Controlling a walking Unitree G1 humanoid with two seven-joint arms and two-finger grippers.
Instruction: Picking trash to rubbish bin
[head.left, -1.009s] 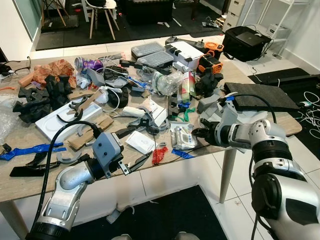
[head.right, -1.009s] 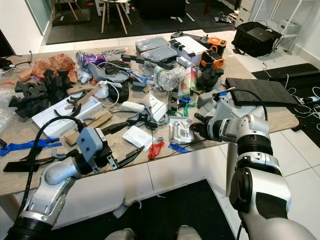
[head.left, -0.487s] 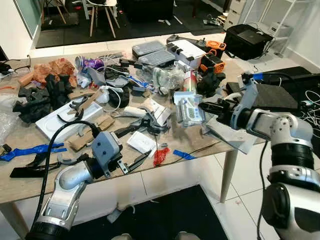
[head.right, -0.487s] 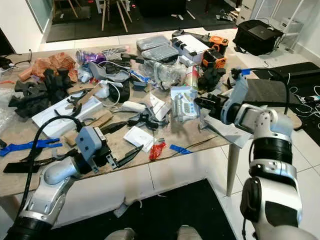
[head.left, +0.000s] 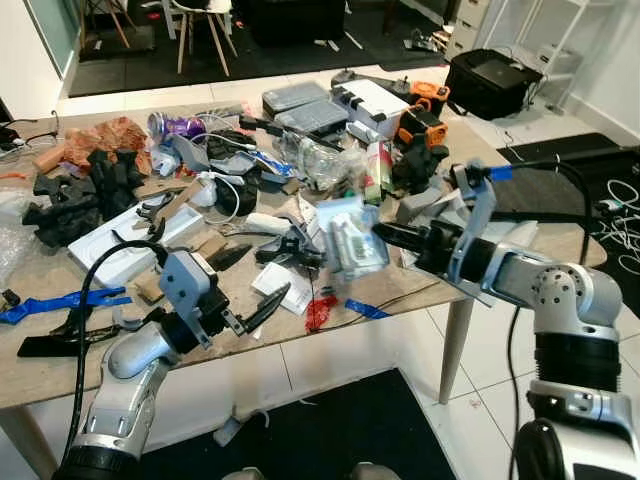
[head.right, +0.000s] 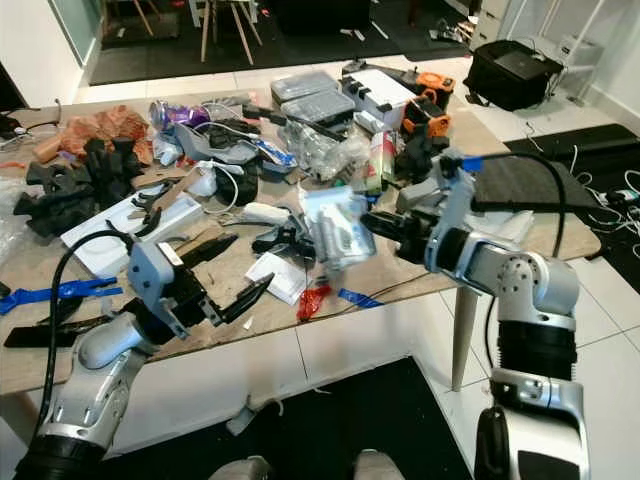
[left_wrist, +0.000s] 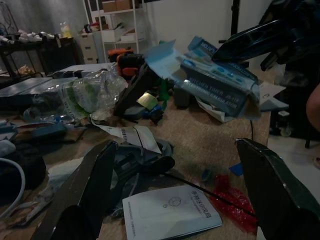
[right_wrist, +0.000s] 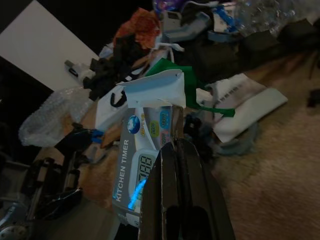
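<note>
Here, at frame centre, the right gripper (head.left: 385, 236) pinches a pale blue kitchen-timer blister pack (head.left: 345, 238), lifted above the cluttered wooden table (head.left: 400, 285). Lower left, the left gripper (head.left: 262, 308) hovers with fingers spread left of a red plastic scrap (head.left: 317, 310).

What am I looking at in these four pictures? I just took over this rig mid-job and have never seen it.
It is a humanoid robot with two silver arms, each ending in a two-fingered black gripper. The two wide pictures come from its head camera, looking down at a cluttered wooden table. The two dark ones come from cameras on each wrist, looking along the fingers. The right gripper is shut on a kitchen timer package, lifted above the table. The left gripper is open at the near edge and holds nothing. On the table lie a white leaflet, a red wrapper, a crushed plastic bottle and black foam pieces.
</note>
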